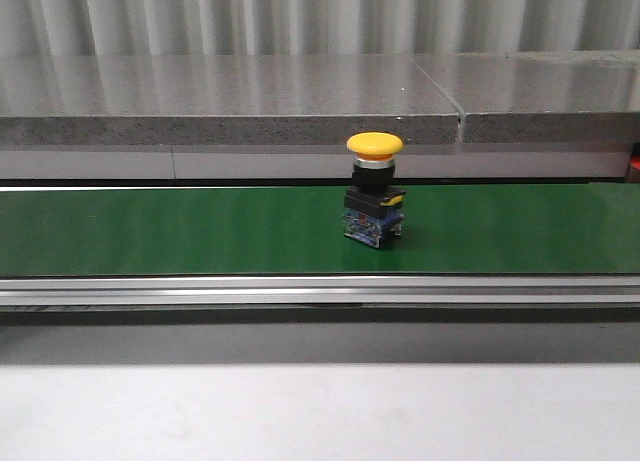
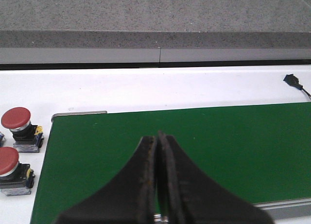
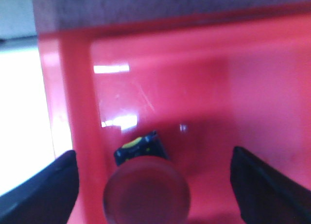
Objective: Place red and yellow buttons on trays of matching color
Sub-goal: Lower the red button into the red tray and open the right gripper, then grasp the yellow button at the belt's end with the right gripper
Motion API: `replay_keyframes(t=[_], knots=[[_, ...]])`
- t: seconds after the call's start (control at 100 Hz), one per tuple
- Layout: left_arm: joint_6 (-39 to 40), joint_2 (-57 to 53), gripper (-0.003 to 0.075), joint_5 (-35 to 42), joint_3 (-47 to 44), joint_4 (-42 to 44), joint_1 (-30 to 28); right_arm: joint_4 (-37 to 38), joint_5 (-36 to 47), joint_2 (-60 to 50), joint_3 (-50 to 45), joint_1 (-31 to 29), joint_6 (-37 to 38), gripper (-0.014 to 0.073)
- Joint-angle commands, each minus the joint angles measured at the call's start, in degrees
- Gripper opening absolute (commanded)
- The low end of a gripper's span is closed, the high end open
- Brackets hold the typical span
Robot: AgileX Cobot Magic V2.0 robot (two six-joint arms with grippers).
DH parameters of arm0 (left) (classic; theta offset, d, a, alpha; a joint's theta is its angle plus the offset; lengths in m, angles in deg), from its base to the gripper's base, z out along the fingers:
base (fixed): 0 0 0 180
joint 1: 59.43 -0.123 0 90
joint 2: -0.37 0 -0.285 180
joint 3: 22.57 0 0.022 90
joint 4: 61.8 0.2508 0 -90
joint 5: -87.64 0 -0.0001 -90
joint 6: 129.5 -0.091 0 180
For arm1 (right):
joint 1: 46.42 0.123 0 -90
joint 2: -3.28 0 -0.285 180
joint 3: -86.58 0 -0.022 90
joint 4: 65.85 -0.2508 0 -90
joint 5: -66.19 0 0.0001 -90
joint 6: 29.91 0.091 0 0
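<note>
Right gripper (image 3: 154,185) spread wide over red button (image 3: 146,197), released into matching red tray (image 3: 209,88); left gripper (image 2: 158,151) closed, empty.

The left black two-fingered gripper (image 2: 159,185) has its fingers pressed flat together, nothing between them. The right black gripper (image 3: 154,180) has its fingers (image 3: 46,185) spread wide apart, gripping nothing. Neither arm appears in the front view.

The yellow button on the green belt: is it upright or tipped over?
Upright. The yellow button stands on its base on the green belt, cap on top.
</note>
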Motion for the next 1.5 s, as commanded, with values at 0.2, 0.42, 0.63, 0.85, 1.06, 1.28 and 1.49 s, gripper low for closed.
replay_keyframes(t=[0.2, 0.42, 0.63, 0.85, 1.06, 1.28, 1.49], knots=[[0.2, -0.3, -0.002, 4.0, 1.5, -1.1, 0.5, 0.5, -4.8, -8.5, 7.3, -0.1, -0.7, 0.0645], [0.2, -0.3, -0.002, 4.0, 1.5, -1.1, 0.5, 0.5, -8.9, -16.5, 6.6, 2.5, -1.5, 0.0645], [0.2, -0.3, -0.002, 4.0, 1.5, -1.1, 0.5, 0.5, -9.8, -26.6, -2.3, 5.0, -2.3, 0.0645], [0.2, -0.3, -0.002, 4.0, 1.5, -1.1, 0.5, 0.5, -7.7, -39.5, -19.8, 6.2, -2.4, 0.0645], [0.2, -0.3, -0.002, 4.0, 1.5, -1.1, 0.5, 0.5, -2.9, -52.3, -39.8, 7.5, -2.4, 0.0645], [0.2, -0.3, -0.002, 4.0, 1.5, -1.1, 0.5, 0.2, -1.1, -61.1, -55.9, 8.0, -2.4, 0.0645], [0.2, -0.3, -0.002, 4.0, 1.5, -1.1, 0.5, -6.6, 0.9, -63.0, -61.4, 9.3, -5.8, 0.0645]])
